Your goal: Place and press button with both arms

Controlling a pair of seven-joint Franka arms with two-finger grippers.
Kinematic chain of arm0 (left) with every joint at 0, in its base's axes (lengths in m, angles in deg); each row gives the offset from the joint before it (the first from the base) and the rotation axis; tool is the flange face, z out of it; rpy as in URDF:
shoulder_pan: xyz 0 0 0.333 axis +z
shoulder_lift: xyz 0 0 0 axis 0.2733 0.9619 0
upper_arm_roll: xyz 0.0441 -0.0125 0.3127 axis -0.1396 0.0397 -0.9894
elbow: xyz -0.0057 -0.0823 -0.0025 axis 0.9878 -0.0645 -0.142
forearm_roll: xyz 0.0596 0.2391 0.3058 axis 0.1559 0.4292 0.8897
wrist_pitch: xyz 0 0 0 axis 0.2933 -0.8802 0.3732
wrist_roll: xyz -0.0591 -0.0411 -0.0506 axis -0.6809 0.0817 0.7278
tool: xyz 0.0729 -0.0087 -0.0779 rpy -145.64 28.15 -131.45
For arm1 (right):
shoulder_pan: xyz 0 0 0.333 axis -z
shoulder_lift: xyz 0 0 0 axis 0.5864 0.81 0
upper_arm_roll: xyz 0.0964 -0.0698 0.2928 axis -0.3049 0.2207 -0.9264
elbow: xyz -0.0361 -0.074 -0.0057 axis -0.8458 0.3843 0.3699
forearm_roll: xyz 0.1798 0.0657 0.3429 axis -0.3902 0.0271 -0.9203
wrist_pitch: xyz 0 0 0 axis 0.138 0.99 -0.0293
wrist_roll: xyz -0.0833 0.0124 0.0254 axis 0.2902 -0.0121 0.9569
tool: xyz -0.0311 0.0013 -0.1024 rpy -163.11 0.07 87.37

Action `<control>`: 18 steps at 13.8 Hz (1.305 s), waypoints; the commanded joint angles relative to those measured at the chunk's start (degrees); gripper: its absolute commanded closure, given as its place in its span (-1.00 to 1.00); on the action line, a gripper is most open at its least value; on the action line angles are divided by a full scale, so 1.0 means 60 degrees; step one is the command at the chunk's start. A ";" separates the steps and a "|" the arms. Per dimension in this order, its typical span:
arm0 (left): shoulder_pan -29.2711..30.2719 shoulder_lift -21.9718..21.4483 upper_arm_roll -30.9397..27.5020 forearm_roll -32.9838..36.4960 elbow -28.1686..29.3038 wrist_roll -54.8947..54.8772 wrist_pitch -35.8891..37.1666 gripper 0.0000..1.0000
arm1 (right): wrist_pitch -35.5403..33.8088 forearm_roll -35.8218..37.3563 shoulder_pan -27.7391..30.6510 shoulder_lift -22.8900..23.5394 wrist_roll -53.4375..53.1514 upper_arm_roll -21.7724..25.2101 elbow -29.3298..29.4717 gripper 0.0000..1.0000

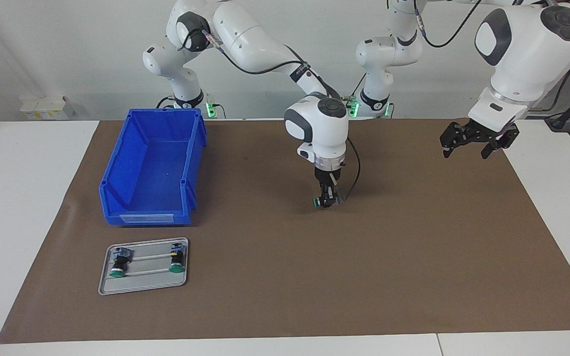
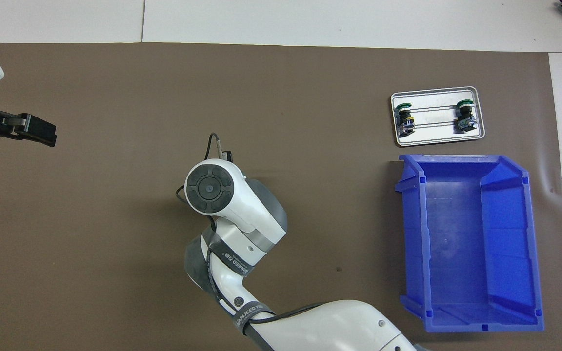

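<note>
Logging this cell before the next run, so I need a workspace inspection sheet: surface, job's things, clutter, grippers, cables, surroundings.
Surface: brown mat on white table.
Job's things: small green-capped black push-button in right gripper, down at the mat's middle.
Clutter: empty blue plastic bin; grey metal tray with two green-capped buttons.
Grippers: right gripper shut on the button; left gripper open, raised, waiting.
Cables: black cable loops beside the right wrist.
Surroundings: white wall.

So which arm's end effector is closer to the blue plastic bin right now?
Right. The right end effector is at mid-mat beside the blue plastic bin, holding a green-capped button; the left end effector hangs open above the mat's left-arm end.
</note>
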State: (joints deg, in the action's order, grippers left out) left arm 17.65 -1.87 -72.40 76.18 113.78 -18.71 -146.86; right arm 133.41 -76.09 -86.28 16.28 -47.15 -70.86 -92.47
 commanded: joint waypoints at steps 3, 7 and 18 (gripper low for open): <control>0.0069 -0.0288 0.0048 0.0133 0.0339 -0.0006 -0.0096 -1.00 | 0.0385 0.0182 -0.0320 -0.0276 -0.0579 0.0035 -0.0881 1.00; 0.0069 -0.0288 0.0048 0.0133 0.0339 -0.0006 -0.0096 -1.00 | 0.0385 0.0516 -0.0350 -0.0305 -0.0449 0.0035 -0.0896 -1.00; -0.0340 -0.0433 0.0194 0.0075 0.0732 -0.0385 -0.0651 -1.00 | 0.0179 0.1061 0.1595 -0.3862 0.4743 0.0049 -0.3120 -1.00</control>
State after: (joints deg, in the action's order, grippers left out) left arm 17.21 -1.94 -71.00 76.18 114.03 -19.22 -147.63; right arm 133.95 -70.92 -80.23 -0.23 -27.39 -69.86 -103.62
